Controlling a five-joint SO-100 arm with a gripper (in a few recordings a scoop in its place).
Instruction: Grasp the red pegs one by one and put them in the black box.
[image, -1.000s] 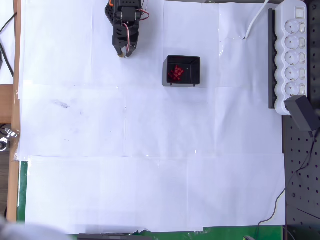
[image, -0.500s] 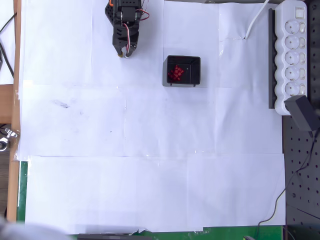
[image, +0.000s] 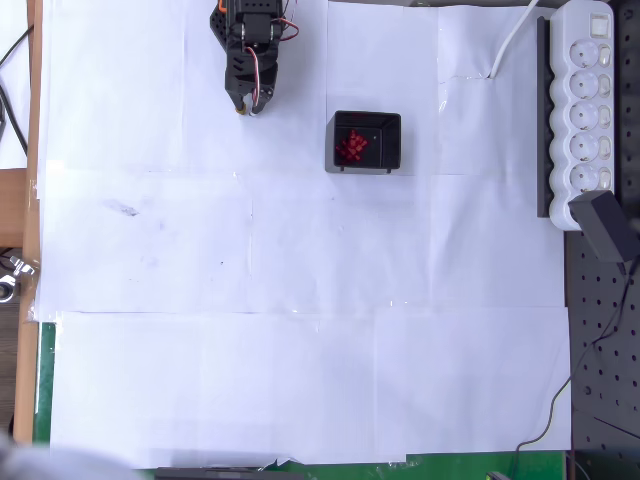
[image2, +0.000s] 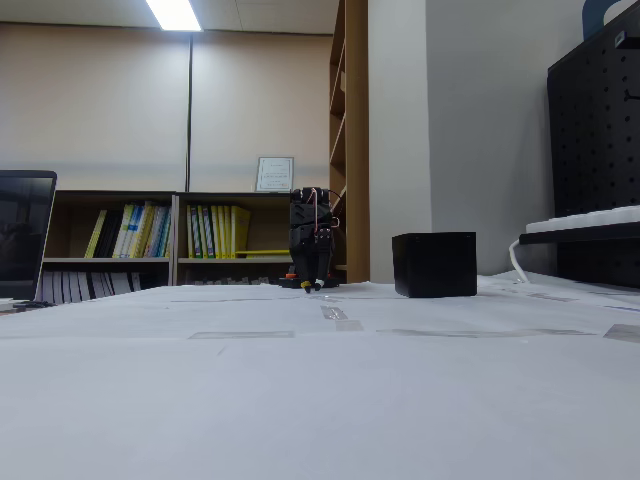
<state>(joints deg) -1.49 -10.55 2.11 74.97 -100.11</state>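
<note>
Across a worktop (image: 300, 330) covered in taped white paper sheets, the scene reads from left to right in the overhead view. At upper left, the black robot arm (image: 248, 35) reaches down from the far edge, folded compactly over its base, with red and orange wires showing near its top. Its claw (image: 248, 103) points toward the near side of the worktop, tips close to the paper; the fingertips appear drawn together with nothing between them, though the gap is too small to judge with certainty. In the fixed view from worktop level, the arm (image2: 311, 240) stands as a dark upright column against bookshelves (image2: 150, 240), its claw (image2: 314, 287) hanging just above the paper.

To the right of the arm, well apart from it, sits the black box (image: 365, 141), square and glossy-walled. The red pegs (image: 351, 146) lie clustered together inside it, toward its left half in the overhead view; individual pegs cannot be counted. From the low fixed view, the black box (image2: 434, 264) shows as a solid dark cube resting on the paper, to the right of the arm, its contents hidden by its wall.

At far right, a white power strip (image: 585, 110) lies along the worktop's edge, a white cable (image: 512, 40) running from its top end.
</note>
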